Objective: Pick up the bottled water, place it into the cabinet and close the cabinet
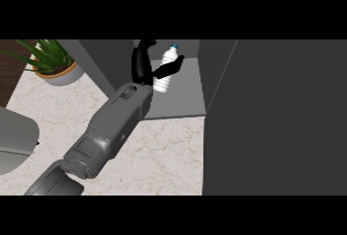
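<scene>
The bottled water (165,69) leaned at a tilt inside the cabinet (177,108), on its grey floor near the back. The left hand (144,62) reached into the cabinet beside it, thumb against the bottle, fingers straight and apparently letting go. Placing looked nearly done; next, the hand must withdraw and swing the dark door (278,119) shut.
</scene>
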Motion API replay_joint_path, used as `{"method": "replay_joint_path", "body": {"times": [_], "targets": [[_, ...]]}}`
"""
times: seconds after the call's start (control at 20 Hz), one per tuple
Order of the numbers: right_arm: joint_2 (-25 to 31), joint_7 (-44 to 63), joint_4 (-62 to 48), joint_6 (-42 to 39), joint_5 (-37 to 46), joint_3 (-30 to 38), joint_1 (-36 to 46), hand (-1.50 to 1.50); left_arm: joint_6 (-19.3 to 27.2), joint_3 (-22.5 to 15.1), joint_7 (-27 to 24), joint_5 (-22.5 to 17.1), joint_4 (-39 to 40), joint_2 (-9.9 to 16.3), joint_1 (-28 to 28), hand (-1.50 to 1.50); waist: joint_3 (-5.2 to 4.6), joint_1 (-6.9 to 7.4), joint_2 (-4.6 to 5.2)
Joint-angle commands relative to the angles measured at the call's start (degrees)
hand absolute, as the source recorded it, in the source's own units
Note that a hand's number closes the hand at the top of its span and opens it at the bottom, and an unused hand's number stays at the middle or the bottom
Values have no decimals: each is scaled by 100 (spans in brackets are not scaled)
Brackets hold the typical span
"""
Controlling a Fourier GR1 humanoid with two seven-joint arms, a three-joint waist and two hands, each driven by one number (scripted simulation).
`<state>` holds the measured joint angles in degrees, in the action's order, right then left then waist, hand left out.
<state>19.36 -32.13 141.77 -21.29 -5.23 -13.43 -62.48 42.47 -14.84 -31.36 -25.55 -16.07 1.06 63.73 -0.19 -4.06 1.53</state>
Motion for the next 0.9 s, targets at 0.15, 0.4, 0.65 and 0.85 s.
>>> {"method": "replay_joint_path", "body": {"times": [0.15, 0.4, 0.65, 0.85], "targets": [[155, 97, 590, -181, -350, 71, -315, -150, -1456, 584, -834, -571, -558, -103, -103, 150, 2, 15, -48], [81, 300, 670, -117, -356, 49, -217, -150, -1655, 209, -898, -819, -780, -105, -310, 150, 13, 101, -113], [-39, 462, 955, 40, -48, -204, -273, -150, -1917, -160, -715, -1150, -1232, -106, -596, 150, 10, 164, -139], [-12, 568, 945, 91, 105, -359, -314, -150, -2851, -639, -477, -1584, -1988, -106, -1373, 150, 3, 252, -173]]}}
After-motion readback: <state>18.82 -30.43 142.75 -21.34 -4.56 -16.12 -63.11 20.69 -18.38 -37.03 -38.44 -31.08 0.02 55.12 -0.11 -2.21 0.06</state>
